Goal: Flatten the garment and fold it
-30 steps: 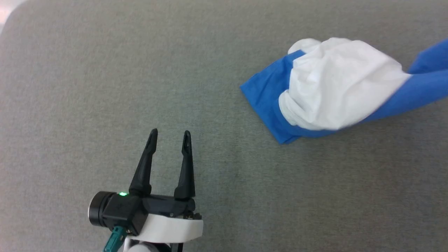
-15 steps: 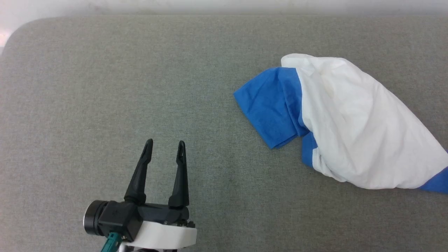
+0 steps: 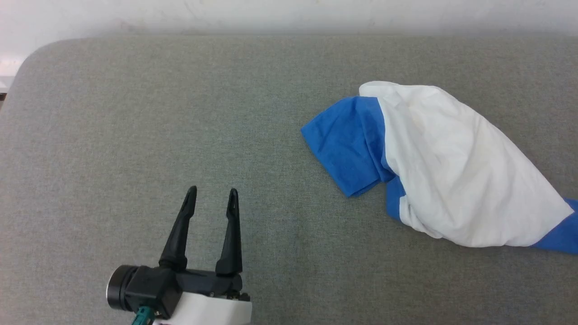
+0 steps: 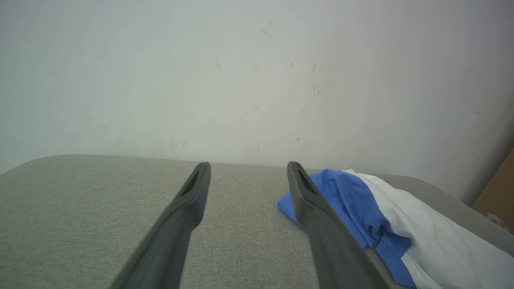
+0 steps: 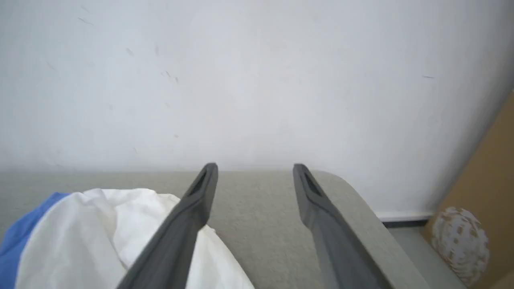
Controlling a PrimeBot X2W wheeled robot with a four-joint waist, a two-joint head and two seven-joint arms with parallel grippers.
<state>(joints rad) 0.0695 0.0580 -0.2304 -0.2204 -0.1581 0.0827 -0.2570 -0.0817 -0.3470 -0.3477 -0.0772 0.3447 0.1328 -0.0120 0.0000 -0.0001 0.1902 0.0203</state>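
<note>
The garment (image 3: pixel 451 167), white with royal-blue parts, lies in a rumpled heap on the right of the grey table (image 3: pixel 135 113). A blue sleeve sticks out at its left end, and more blue shows at its lower right. My left gripper (image 3: pixel 211 199) stands open at the lower left, well apart from the cloth, nothing between its fingers. In the left wrist view the garment (image 4: pixel 401 224) lies to the right of the left gripper (image 4: pixel 249 170). In the right wrist view my right gripper (image 5: pixel 255 170) is open and empty, with the garment (image 5: pixel 100 228) below and to its left.
A pale wall (image 3: pixel 289 13) runs along the table's far edge. The table's far left corner (image 3: pixel 27 58) is rounded. A brown cardboard surface (image 5: pixel 482 192) stands past the table's right end. Bare grey surface lies left and in front of the garment.
The garment, stretched up to the right a second ago, has dropped into a heap on the table. The head view has tilted, bringing the wall in.
</note>
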